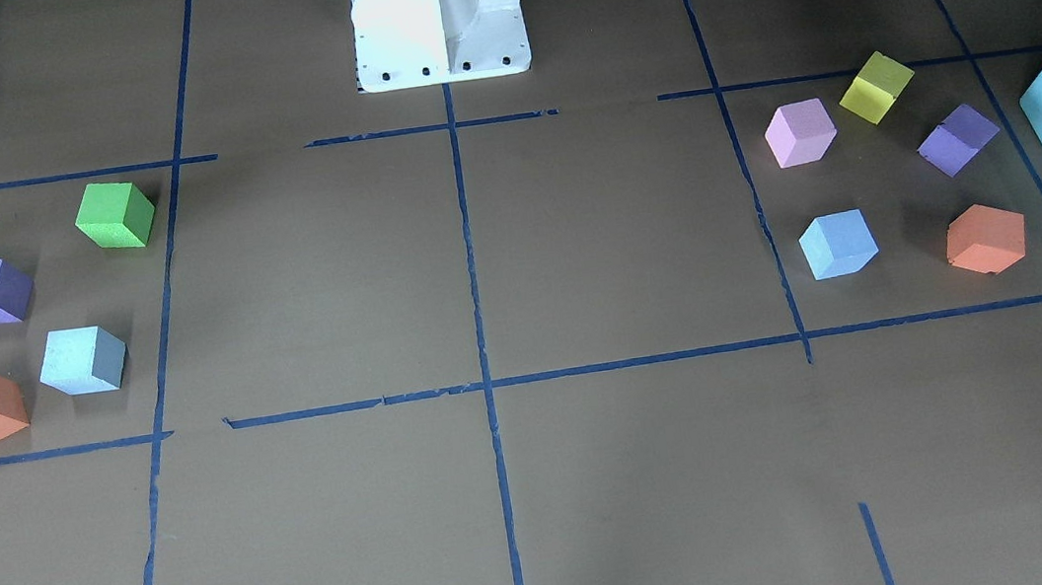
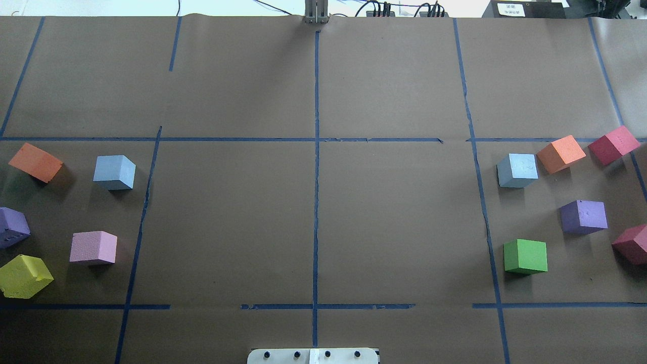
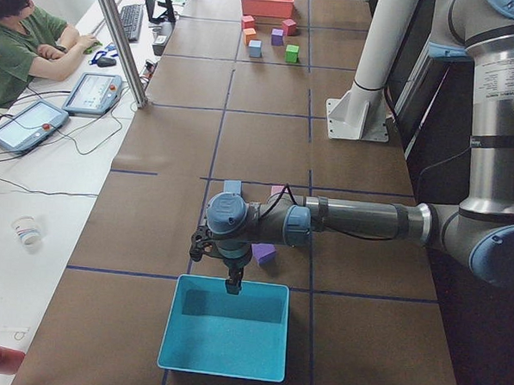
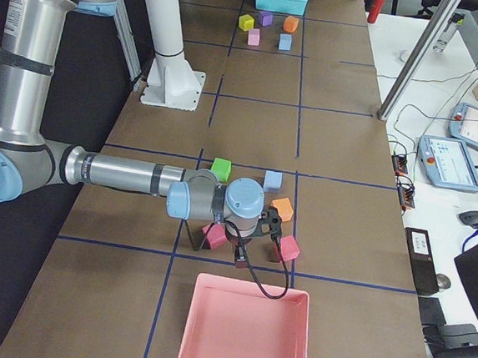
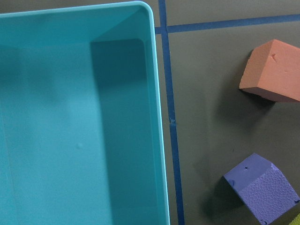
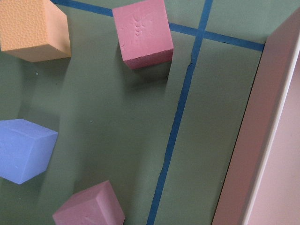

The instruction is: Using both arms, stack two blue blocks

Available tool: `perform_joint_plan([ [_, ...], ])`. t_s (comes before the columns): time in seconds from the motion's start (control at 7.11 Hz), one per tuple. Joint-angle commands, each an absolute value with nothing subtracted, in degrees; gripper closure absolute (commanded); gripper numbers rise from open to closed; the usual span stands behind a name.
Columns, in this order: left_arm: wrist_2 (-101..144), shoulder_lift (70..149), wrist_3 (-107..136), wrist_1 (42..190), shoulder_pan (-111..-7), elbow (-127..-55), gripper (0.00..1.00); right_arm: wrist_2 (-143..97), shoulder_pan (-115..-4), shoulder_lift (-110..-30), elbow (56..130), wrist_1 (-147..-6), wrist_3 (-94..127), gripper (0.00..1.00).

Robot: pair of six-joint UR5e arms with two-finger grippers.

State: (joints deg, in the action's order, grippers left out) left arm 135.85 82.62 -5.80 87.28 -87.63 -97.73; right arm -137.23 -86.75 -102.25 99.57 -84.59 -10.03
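Overhead at nine o'clock we see one blue block [image 2: 114, 172], its twin [image 2: 517, 170] at three. Left gripper [image 3: 232, 282], right gripper [image 4: 258, 253]: we cannot tell how their jaws stand.

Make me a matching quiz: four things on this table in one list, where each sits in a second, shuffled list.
Things:
1 green cube
2 yellow cube
3 teal box
4 pink tray

Places:
A table's end, robot's left
B cube group, robot's right
C table's end, robot's right
D cube group, robot's left

Pairs: 1-B, 2-D, 3-A, 4-C
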Motion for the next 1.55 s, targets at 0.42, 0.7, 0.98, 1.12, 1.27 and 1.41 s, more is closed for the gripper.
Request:
perform_joint_plan([
  [0.42,135.88,82.53,-5.80,87.28,-87.63,-97.65,0.00,-138.87,-81.94,-98.47,104.13,-82.20,5.53,0.00],
  [0.7,135.97,82.53,-5.89,87.36,-87.63,-97.65,0.00,-138.43,-75.00,-90.57,105.38,-78.32,20.76,0.00],
  [0.98,135.97,82.70,-5.89,87.36,-87.63,-97.65,0.00,-130.75,-65.18,-85.19,105.55,-78.05,36.65,0.00],
  [1.12,135.97,82.71,-5.89,87.36,-87.63,-97.65,0.00,-125.91,-60.25,-84.30,105.30,-77.70,41.18,0.00],
  [1.27,135.97,82.71,-5.89,87.36,-87.63,-97.73,0.00,-120.73,-56.20,-82.90,104.60,-77.78,44.27,0.00],
  [1.41,135.97,82.71,-5.89,87.36,-87.63,-97.65,0.00,-120.07,-55.12,-82.88,104.33,-77.78,44.38,0.00],
])
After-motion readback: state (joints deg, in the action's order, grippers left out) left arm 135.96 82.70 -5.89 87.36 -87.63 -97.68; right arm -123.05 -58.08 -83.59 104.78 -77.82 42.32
